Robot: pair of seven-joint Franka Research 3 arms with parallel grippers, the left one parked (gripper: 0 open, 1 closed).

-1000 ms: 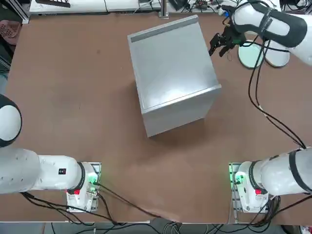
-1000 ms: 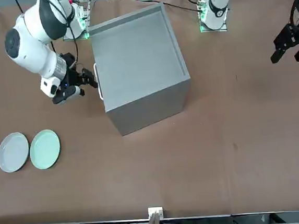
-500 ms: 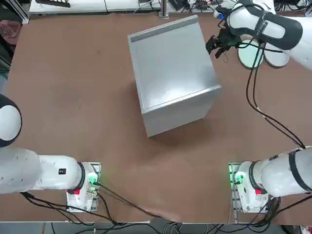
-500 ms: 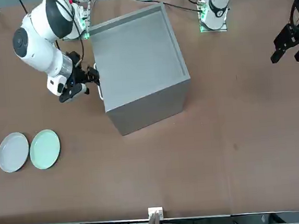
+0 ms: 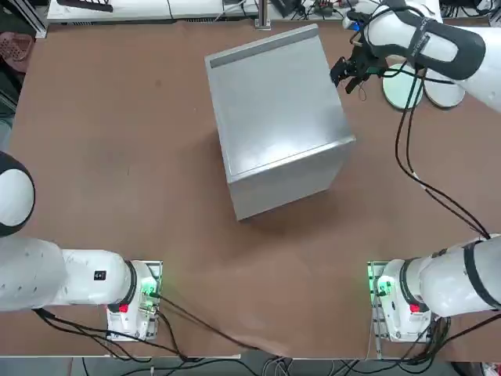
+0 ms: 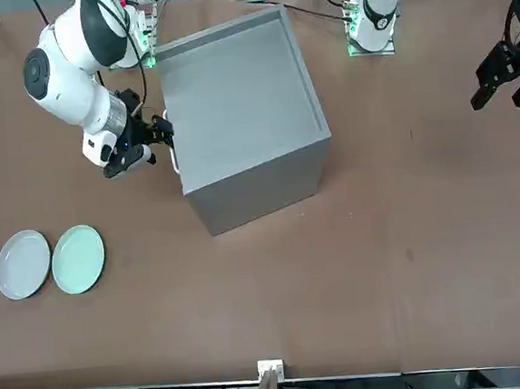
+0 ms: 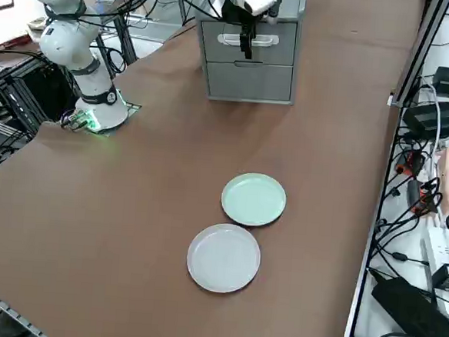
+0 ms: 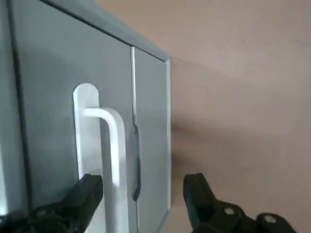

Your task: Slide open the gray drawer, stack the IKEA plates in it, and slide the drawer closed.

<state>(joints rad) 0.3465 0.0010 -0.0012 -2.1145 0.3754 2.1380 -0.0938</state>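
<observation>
The gray cabinet (image 5: 274,117) (image 6: 239,114) stands mid-table, and the gray drawer (image 7: 249,33) in its side face is shut flush. My right gripper (image 5: 340,74) (image 6: 157,136) (image 7: 246,40) (image 8: 141,194) is open at that face. Its fingers (image 8: 85,194) straddle the drawer's white handle (image 8: 109,141) without closing on it. Both IKEA plates lie side by side on the table, away from the cabinet. One is the mint green plate (image 5: 403,88) (image 6: 78,259) (image 7: 254,199), the other the whitish gray plate (image 5: 446,92) (image 6: 22,263) (image 7: 224,257).
A second flat gray panel (image 7: 250,80) sits below the handled drawer front. The arm bases (image 5: 391,301) with trailing cables stand at the table's near edge. Power strips and cables (image 7: 435,245) lie beyond the table edge past the plates.
My right gripper has moved only slightly at the drawer handle, still open. Over the last half second it has barely shifted. Plates and cabinet have not moved.
</observation>
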